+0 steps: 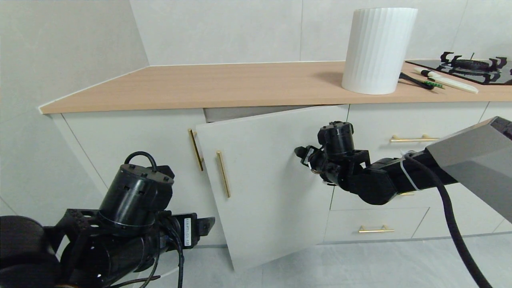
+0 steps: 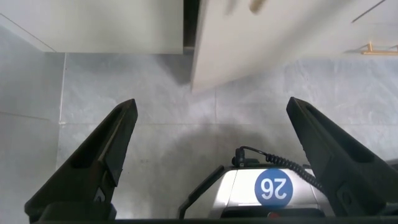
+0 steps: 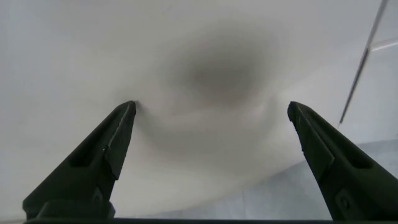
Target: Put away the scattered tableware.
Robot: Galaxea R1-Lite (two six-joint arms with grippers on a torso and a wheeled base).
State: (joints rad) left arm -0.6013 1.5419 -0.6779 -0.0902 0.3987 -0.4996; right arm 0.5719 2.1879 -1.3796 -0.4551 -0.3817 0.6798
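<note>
cabinet door (image 1: 272, 180): centre, ajar. right gripper (image 1: 306, 157): jaws spread wide, empty, tips at door face. left gripper (image 2: 211, 109): 7 o'clock, jaws wide, empty, above floor. utensils (image 1: 444, 81): 2 o'clock, loose on counter (image 1: 200, 86), at container's (image 1: 378, 50) 3 o'clock. judged early: nothing stowed.

One ribbed canister (image 1: 378, 50), one open door (image 1: 272, 180), two pincers (image 2: 211, 104) (image 3: 211, 106)

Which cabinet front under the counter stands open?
The door facing the right gripper: it hangs swung outward, while the neighbouring door and the drawers sit flush.
</note>
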